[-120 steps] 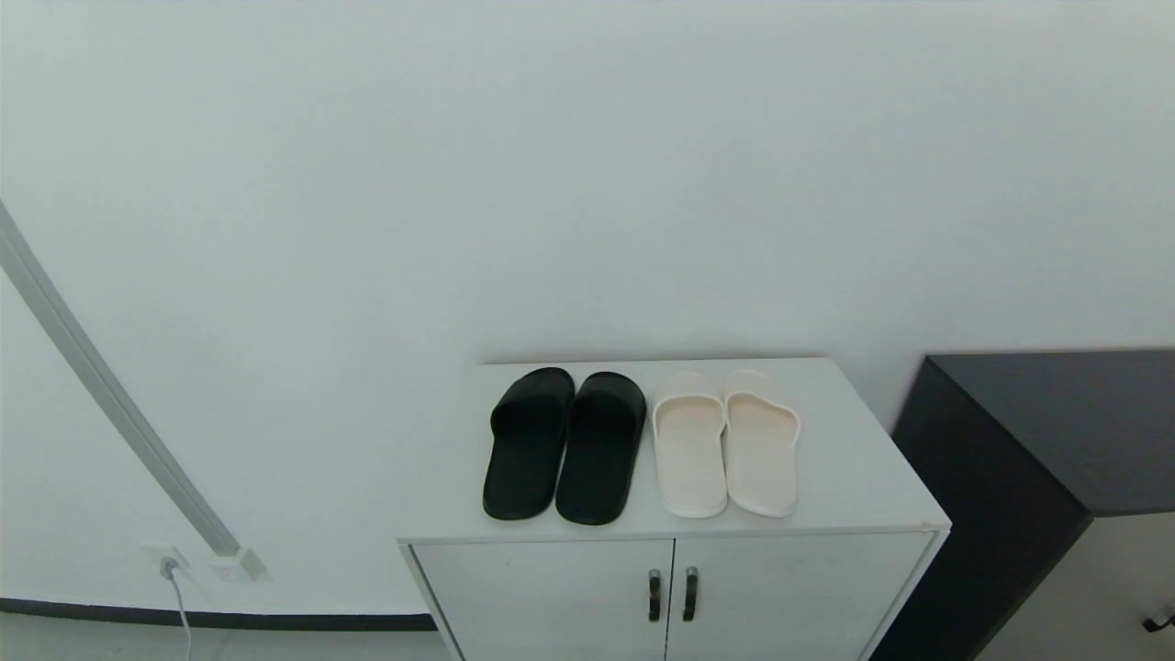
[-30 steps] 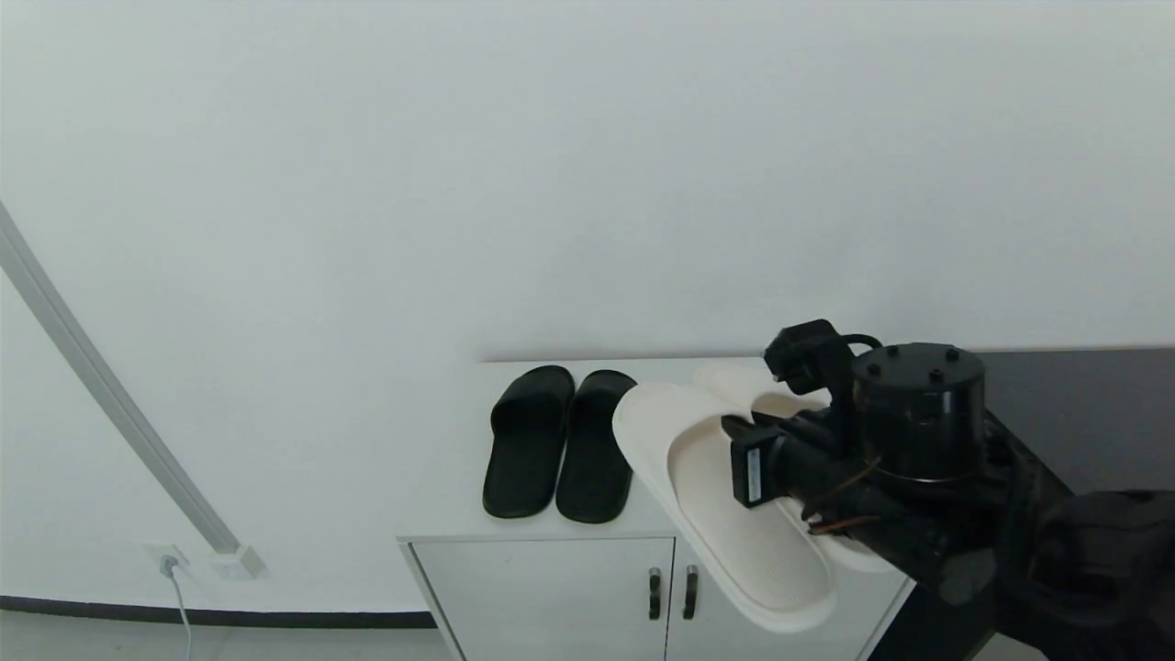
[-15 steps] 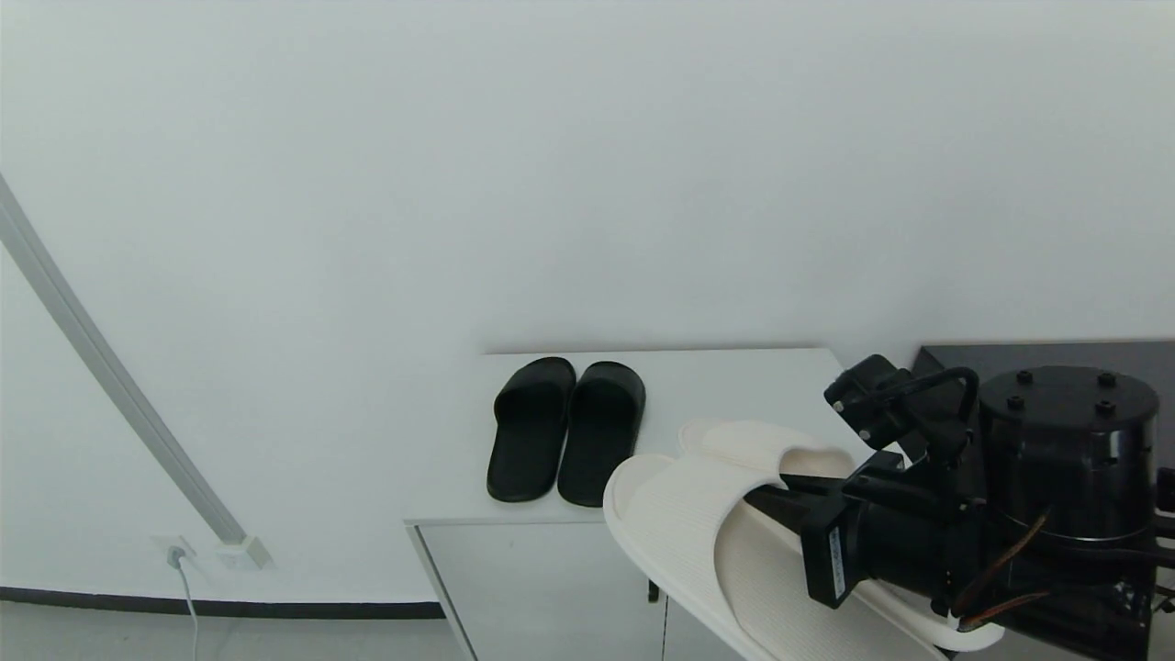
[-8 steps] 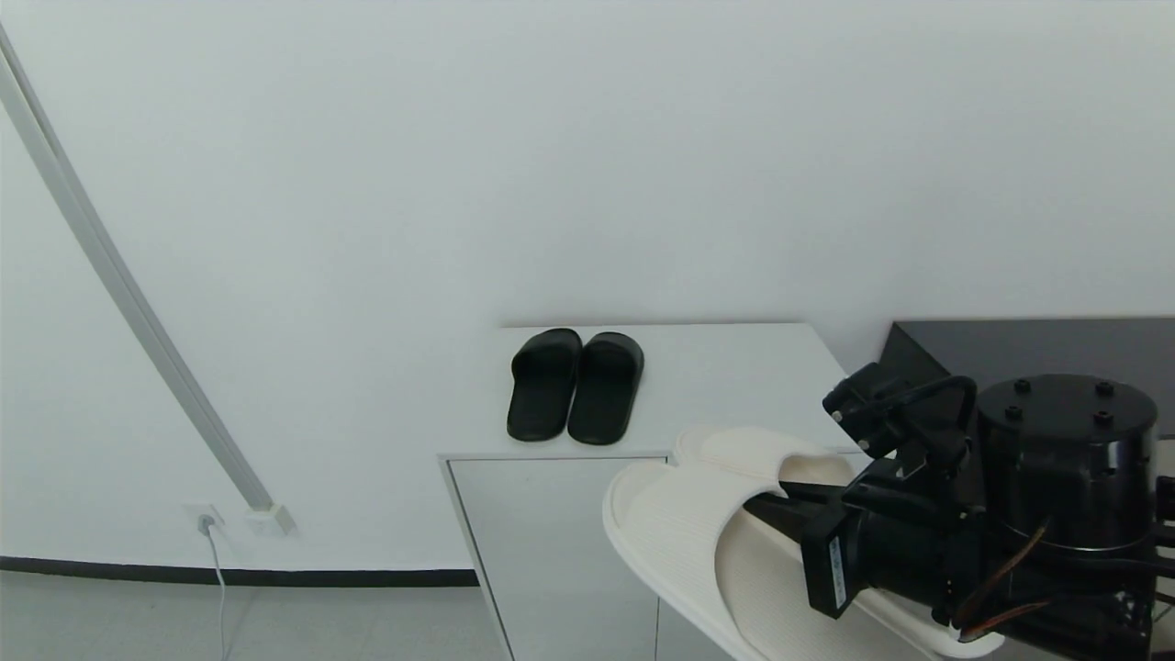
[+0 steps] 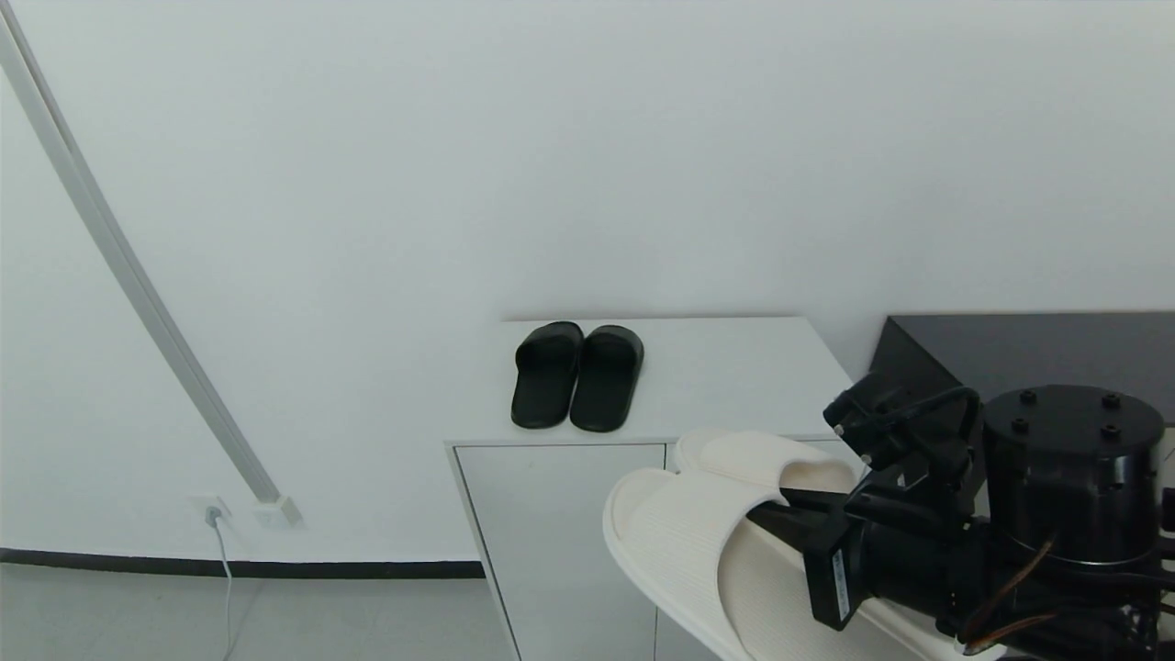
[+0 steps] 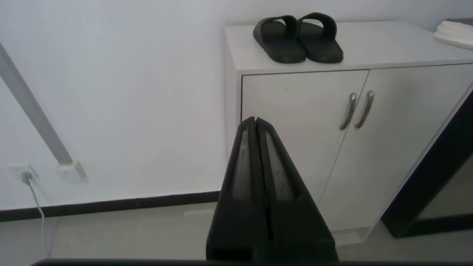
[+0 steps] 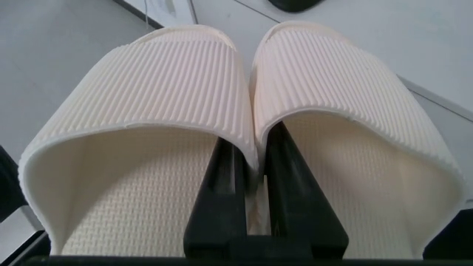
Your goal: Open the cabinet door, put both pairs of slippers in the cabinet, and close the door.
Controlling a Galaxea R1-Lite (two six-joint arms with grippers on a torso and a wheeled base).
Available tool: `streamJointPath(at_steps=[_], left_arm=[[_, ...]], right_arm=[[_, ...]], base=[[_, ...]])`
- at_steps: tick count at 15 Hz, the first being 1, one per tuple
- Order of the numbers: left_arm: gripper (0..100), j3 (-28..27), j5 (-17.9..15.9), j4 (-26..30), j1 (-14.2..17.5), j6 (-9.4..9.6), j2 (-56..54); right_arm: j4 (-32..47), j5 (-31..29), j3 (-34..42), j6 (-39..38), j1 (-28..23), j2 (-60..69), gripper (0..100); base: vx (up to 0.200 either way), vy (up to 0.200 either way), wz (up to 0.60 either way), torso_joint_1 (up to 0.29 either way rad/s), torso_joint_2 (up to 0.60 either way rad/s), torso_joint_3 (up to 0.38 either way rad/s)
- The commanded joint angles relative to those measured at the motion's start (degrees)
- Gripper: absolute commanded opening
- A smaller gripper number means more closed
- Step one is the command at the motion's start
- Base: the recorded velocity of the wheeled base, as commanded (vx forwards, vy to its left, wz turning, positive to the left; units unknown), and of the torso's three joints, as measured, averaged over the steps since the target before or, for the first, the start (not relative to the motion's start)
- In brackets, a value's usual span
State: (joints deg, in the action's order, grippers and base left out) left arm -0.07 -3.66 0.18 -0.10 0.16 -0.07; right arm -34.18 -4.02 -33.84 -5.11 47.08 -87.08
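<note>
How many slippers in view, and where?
4. The left black slipper and right black slipper lie side by side on the cabinet top. The nearer white slipper and farther white slipper are clamped in the right tool, off the cabinet.

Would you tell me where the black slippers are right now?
In the head view, the black slippers sit side by side on top of the white cabinet, on its left half, above the closed left door.

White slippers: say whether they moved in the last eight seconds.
Yes: white slippers lifted off the cabinet top, away from black slippers, into the right gripper.
</note>
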Motion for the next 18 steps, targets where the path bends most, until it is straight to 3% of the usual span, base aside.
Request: streamJointPath(at_steps=[1, 8, 12, 18], left_arm=[[0, 0.07, -0.03, -0.01, 0.01, 0.11, 0.07], [0, -0.01, 0.05, -0.01, 0.01, 0.11, 0.07], [0, -0.01, 0.05, -0.01, 0.01, 0.11, 0.07], [0, -0.01, 0.05, -0.01, 0.01, 0.11, 0.07]], right_arm=[[-0.01, -0.02, 0.18, 0.01, 0.12, -0.20, 0], [-0.45, 0.07, 1.06, 0.01, 0.21, -0.20, 0], [-6.86, -0.28, 2.73, 1.42, 0.38, -2.57, 0], [-7.57, -0.02, 4.75, 1.68, 0.56, -0.37, 0]], base=[[0.000, 0.000, 0.00, 0.000, 0.00, 0.000], [0.000, 0.000, 0.00, 0.000, 0.00, 0.000], [0.000, 0.000, 0.00, -0.135, 0.31, 0.171], [0.000, 0.000, 0.00, -0.163, 0.37, 0.199]])
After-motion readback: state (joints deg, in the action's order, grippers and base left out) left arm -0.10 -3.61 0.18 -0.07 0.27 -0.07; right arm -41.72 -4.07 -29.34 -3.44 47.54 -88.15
